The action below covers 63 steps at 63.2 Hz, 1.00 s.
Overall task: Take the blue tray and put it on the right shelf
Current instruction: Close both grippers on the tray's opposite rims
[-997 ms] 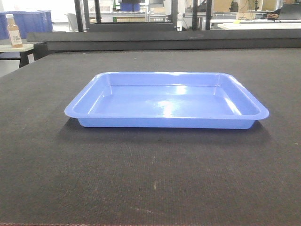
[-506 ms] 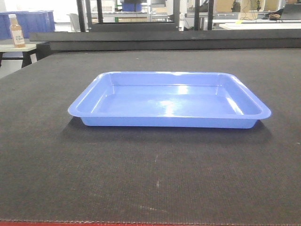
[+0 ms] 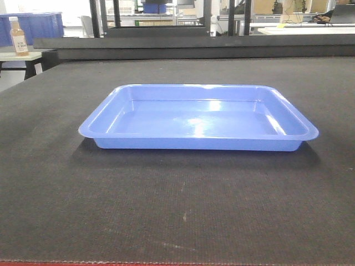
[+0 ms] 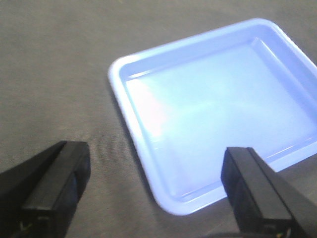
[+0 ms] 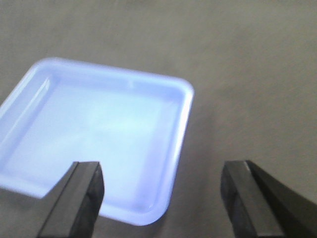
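- Periwinkle-blue glossy plastic makes up the blue tray. We see it as wide, shallow and rectangular, with rounded corners and a flat rim that flares outward. Pale glints lie across its bare floor.
- It sits flat on the dark, woven-textured counter, about midway across, with a long side toward the front camera. A thin red strip shows along the counter's near edge.
- Our left tool is spread wide and grips nothing. One tray corner lies between its two black fingers, and one finger covers a stretch of the tray's near rim.
- Our right tool is also spread wide with nothing in it. The tray's opposite corner lies between its fingers, and one finger overlaps the near rim.
- We cannot tell from these views how high either tool stands above the tray.
- Both wrist views are soft and blurred, so the tray's edges look washed out. In each of them the picture border cuts off the tray's far end.
- Behind the counter at the far left, a small bottle stands on a pale side table in front of deep blue bins. Its label is too small for us to read.
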### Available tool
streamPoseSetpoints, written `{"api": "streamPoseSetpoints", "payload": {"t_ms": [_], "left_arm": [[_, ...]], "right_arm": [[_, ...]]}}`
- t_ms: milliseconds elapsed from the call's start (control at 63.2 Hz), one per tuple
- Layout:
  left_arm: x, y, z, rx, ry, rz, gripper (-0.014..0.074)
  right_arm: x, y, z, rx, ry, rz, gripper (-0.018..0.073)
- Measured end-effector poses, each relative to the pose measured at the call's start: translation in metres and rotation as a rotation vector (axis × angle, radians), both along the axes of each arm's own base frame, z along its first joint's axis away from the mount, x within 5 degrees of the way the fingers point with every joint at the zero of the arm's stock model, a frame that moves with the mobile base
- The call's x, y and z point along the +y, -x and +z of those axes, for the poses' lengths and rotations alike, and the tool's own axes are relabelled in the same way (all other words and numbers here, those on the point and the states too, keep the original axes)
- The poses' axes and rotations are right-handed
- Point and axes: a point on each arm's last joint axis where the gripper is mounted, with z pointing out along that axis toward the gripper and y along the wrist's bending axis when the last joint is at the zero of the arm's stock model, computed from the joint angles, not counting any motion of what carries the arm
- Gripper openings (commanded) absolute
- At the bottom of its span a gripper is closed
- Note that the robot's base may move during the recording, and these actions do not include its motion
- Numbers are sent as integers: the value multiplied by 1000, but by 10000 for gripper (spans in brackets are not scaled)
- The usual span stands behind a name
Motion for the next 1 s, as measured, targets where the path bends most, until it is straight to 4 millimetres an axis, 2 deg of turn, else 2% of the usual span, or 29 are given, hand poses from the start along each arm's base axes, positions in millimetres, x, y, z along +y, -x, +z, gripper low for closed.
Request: {"api": "streamPoseSetpoints", "payload": {"t_ms": [158,206,380,459,617,791,997], "left_arm": [[-21,-45,-8,117,-2,34,454],[-26,-59,-17,159,-19,53,454],[-35,-98,-49,313,-84,152,454],[-38,-111,-65,374,-108,203,454],[-45,-132,-88,459,-117,275,454],[-49,-142,-105,499,-104,316,454],[-52,-149,-128,539,-122,325,454]], "right_arm": [[17,-57,-10,202,45,37,601],[20,-75,-15,243,68,38,601],[26,-120,-36,338,107,10,601],[27,-133,-47,374,109,-28,601],[29,-157,-85,475,124,-81,600],[32,-174,-121,557,132,-96,598],[35,-187,-150,595,141,-96,538]]}}
